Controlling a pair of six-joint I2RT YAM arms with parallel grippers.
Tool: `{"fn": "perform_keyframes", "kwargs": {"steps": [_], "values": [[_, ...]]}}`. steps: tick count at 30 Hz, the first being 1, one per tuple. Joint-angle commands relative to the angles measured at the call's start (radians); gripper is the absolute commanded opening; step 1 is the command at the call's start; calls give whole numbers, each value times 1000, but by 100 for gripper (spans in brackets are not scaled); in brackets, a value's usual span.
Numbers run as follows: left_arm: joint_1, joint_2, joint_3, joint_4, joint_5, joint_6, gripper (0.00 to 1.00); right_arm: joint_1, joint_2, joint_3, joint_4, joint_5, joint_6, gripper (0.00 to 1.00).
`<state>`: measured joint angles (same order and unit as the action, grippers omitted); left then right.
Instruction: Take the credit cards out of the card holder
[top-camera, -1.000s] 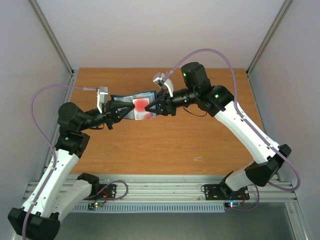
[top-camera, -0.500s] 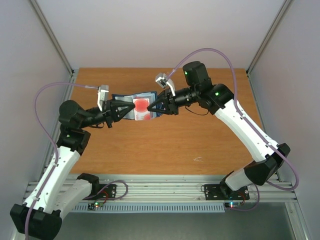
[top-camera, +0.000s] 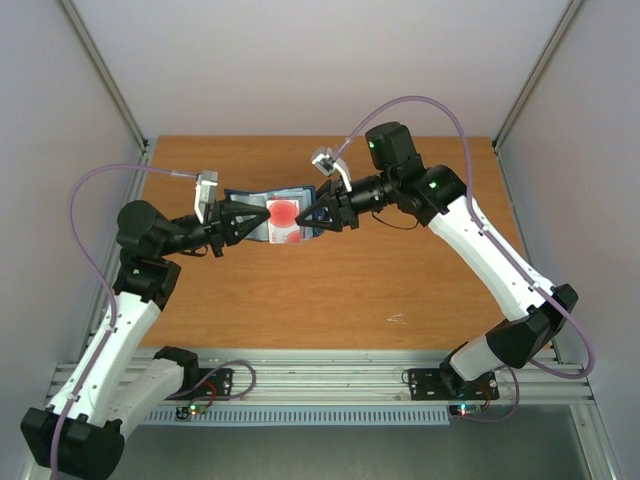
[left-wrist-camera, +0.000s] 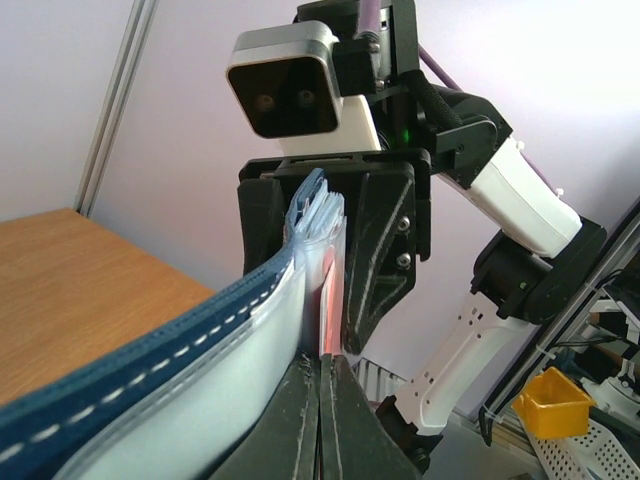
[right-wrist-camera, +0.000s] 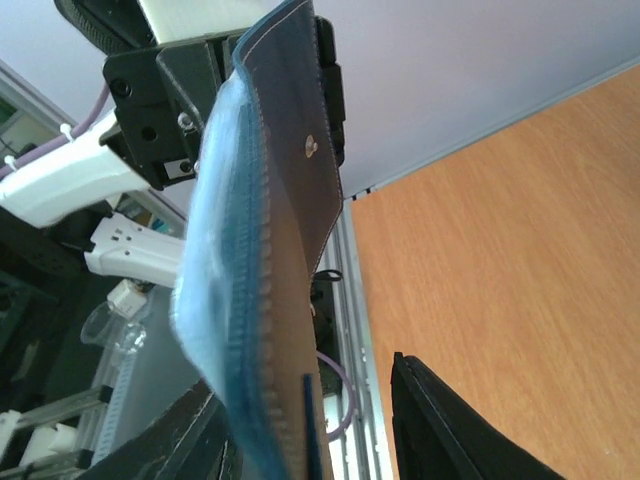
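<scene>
Both arms reach inward, meeting at the frame's upper centre. The left gripper (top-camera: 262, 222) is pinched shut on the card holder (top-camera: 248, 205). The right gripper (top-camera: 303, 214) straddles its other end, jaws apart. A red-circled card (top-camera: 284, 212) shows between them.

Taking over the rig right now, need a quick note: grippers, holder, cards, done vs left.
Left gripper: shut on the card holder by its inner pockets, holding it above the table.
Right gripper: open, straddling the holder's far end, not clamped.
Cards: pale card with red circle and a red card edge show in the pockets.
Done: holder lifted, opened. Left: pull all cards; none seen out.
</scene>
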<state>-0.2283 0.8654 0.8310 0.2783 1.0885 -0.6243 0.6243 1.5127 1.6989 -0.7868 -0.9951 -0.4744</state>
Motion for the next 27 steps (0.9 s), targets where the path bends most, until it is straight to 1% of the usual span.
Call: {"fn": "perform_keyframes", "kwargs": {"steps": [1,3,4,5,6,7,13,18,24,27], "values": [[4,-12,-4,67,22,3,0,-32,-8,21,9,-37,13,46],[4,-12,-3,69,20,5,0,-37,-6,25,0,-40,10,54],[4,-11,-3,69,19,6,0,-37,-3,28,-4,-51,9,56],[4,-9,-2,69,19,6,0,-37,1,30,-6,-58,15,57],[5,-8,0,66,18,5,0,-38,6,32,-3,-67,19,56],[4,-6,0,65,19,6,0,-38,11,33,1,-75,25,50],[5,-3,-2,58,13,14,0,-37,-1,29,19,-62,23,3],[5,-8,1,30,10,19,0,-39,-7,38,-42,-44,-28,1],[13,-11,6,-30,29,72,0,-96,-27,38,-114,-33,-78,1],[18,-12,7,-86,19,106,0,-104,-38,44,-140,-30,-98,1]]}}
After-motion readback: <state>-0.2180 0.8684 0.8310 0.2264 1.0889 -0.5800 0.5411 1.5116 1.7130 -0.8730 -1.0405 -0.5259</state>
